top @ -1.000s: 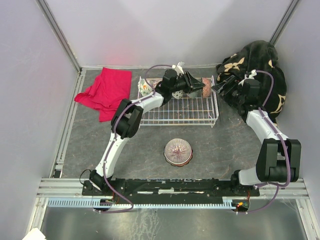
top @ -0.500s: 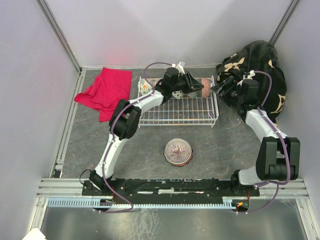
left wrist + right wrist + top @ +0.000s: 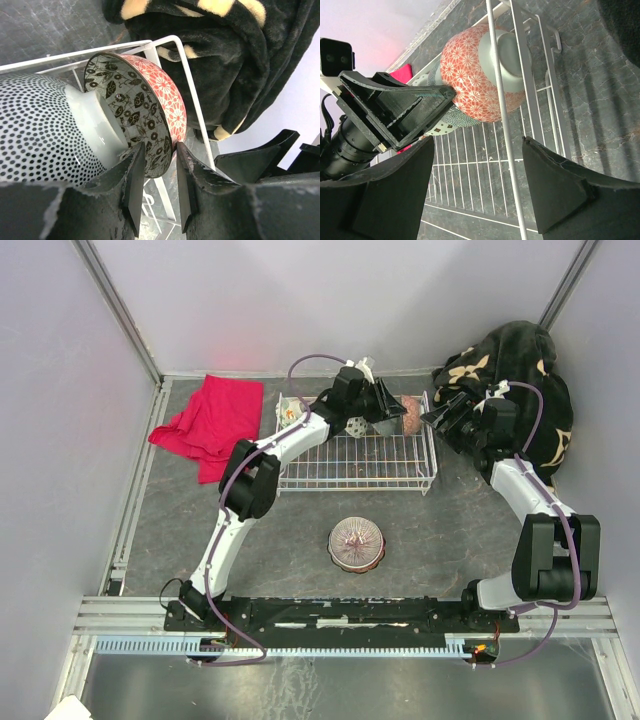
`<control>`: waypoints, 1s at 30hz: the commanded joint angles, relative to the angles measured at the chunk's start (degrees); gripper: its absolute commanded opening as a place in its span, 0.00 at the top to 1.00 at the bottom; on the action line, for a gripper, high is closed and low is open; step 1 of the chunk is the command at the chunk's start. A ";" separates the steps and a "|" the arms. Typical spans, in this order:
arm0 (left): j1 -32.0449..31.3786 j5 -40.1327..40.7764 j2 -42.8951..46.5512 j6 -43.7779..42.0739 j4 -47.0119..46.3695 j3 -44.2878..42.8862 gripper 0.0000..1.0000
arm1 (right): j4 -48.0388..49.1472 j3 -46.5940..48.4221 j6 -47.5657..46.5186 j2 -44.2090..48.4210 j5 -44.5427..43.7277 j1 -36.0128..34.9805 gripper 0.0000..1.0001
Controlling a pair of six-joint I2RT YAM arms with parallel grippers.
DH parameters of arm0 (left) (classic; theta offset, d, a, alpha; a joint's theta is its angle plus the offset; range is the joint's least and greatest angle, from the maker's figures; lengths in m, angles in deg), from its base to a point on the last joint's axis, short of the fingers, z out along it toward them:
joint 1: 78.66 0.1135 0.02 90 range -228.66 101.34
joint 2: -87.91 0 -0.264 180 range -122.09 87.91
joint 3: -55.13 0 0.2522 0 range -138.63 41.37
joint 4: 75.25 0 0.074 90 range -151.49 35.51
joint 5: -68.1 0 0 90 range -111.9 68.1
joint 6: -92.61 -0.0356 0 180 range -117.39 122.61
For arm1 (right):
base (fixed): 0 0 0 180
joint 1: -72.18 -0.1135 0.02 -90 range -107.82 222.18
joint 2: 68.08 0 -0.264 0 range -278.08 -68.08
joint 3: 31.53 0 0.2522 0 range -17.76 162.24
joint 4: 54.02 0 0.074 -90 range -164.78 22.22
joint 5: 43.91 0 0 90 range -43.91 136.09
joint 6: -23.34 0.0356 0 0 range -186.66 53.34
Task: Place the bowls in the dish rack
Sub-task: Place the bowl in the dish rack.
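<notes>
The white wire dish rack [image 3: 350,465] lies at the back of the table. A red flower-patterned bowl [image 3: 165,100] stands on edge in its far right corner, leaning on a black-dotted white bowl [image 3: 35,130]. My left gripper [image 3: 160,150] is part open around the red bowl's rim, one finger inside and one outside. In the top view the left gripper [image 3: 393,405] is over that corner next to the red bowl [image 3: 411,416]. My right gripper [image 3: 437,415] hangs open just outside the rack's right side, holding nothing. A pinkish patterned bowl [image 3: 356,543] sits on the table in front of the rack.
A black and cream blanket [image 3: 520,370] is heaped at the back right, close behind the right arm. A red cloth [image 3: 210,420] lies left of the rack. A small bowl [image 3: 290,415] stands at the rack's far left end. Grey walls close off three sides.
The left wrist has shifted slightly at the rack's corner, still on the red bowl. The right arm has barely moved.
</notes>
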 commanded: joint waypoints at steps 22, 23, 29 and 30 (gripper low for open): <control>0.03 6.89 5.69 -10.79 15.86 -5.64 0.62 | 3.90 0.25 0.09 1.93 0.40 -0.32 0.21; -0.04 6.47 6.80 -10.68 15.66 -5.53 0.61 | 3.92 0.24 0.05 1.90 0.42 -0.38 0.21; -0.79 6.34 10.88 -11.41 15.08 -3.87 0.60 | 3.66 0.22 -0.11 2.10 0.40 -0.33 0.21; -0.90 6.50 11.62 -11.66 15.05 -3.42 0.60 | 3.46 0.22 -0.20 2.22 0.35 -0.33 0.21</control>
